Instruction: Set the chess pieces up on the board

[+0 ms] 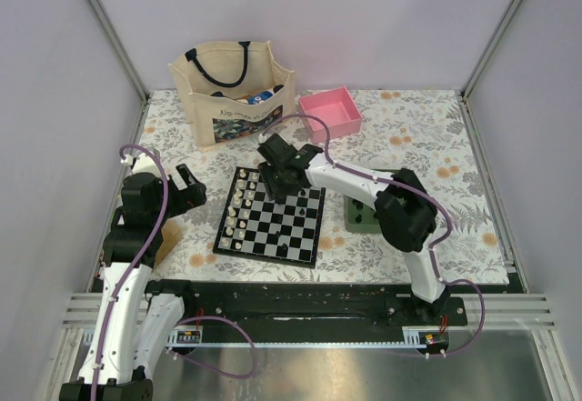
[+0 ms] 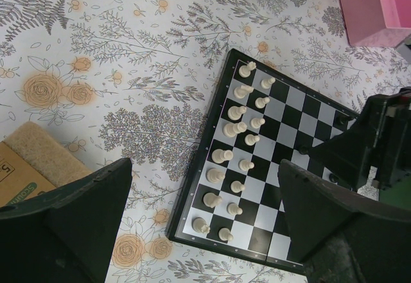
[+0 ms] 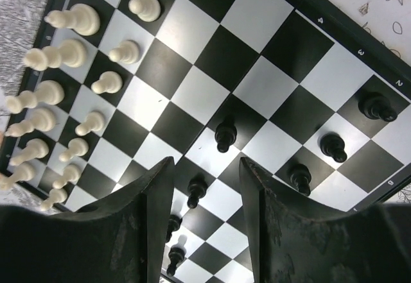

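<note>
Now the right claw (image 3: 207,162) hangs part-open and empty above the black pawns (image 3: 225,134) on the board (image 3: 212,55); it should come down over one and close on it, brushing no neighbouring pawn.

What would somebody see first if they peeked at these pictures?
The checkered board in the middle of the flowery table catches the eye first. Cream-white chessmen stand in two neat rows along its left edge, with only a few black chess pieces on the opposite side. The right end effector hovers just above it, open and empty.
</note>
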Robot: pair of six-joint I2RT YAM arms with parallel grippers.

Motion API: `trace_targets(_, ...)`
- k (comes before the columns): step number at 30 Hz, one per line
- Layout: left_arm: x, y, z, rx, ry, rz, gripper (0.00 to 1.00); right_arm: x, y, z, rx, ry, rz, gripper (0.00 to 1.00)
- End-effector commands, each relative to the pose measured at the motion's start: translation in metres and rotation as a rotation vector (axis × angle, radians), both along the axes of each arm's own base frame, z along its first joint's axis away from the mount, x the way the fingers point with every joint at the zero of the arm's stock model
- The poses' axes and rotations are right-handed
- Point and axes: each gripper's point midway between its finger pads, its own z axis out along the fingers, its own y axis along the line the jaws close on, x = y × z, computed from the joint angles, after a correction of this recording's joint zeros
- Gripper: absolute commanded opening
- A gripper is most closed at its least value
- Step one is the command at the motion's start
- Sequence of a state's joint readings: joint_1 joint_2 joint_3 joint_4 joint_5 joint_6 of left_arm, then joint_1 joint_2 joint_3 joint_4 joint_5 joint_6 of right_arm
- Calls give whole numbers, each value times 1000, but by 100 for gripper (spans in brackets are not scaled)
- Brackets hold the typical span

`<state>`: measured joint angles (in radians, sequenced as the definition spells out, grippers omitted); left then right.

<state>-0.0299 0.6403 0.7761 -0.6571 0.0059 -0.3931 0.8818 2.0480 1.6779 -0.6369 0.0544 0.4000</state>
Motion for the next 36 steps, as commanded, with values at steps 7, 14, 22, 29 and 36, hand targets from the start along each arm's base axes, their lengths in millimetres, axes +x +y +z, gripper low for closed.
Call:
trace_targets(7, 5, -2, 11, -17, -53, -8, 99, 12, -1, -15, -86, -12, 11, 49)
trace_targets(14, 5, -2, 11, -18, -53, -9, 99, 19, 4, -18, -90, -13, 7, 40)
trace_targets(22, 5, -2, 11, -18, -54, -8, 99, 19, 0, -25, -110, 11, 3, 37)
trace_targets(29, 5, -2, 11, -18, -53, -9, 99, 20, -2, -27, -116, 14, -1, 32)
trace_targets(36, 5, -2, 9, -18, -47, -7, 99, 20, -5, -25, -115, 15, 1, 19)
